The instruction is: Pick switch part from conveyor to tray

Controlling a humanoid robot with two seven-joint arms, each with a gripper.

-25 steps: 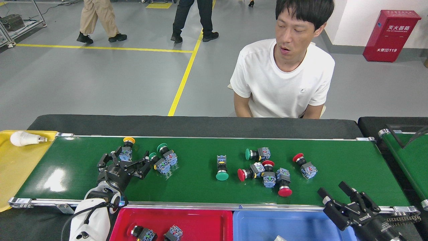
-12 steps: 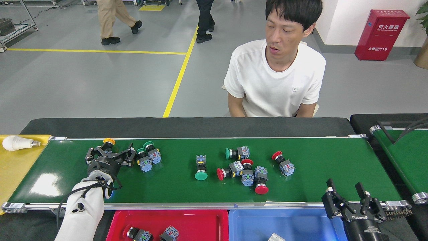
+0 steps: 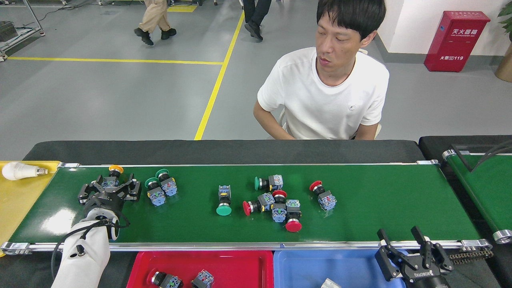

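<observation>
With its fingers spread wide around the yellow-capped switch part [image 3: 113, 178] on the glossy dark-green conveyor [image 3: 384, 200], the left end effector [image 3: 109, 191] risks closing late and knocking the part aside if the belt is moving.

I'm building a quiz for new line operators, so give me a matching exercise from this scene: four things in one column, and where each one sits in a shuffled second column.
Things:
1. light bulb
2. yellow-capped switch part
3. fire extinguisher box
4. right gripper

Places:
A. on the floor by the white wall, behind the person
B. over the near rail of the conveyor, by the blue tray
C. on the yellow tray at the conveyor's left end
D. on the belt at the open left gripper

Pairs: 1-C, 2-D, 3-A, 4-B
</observation>
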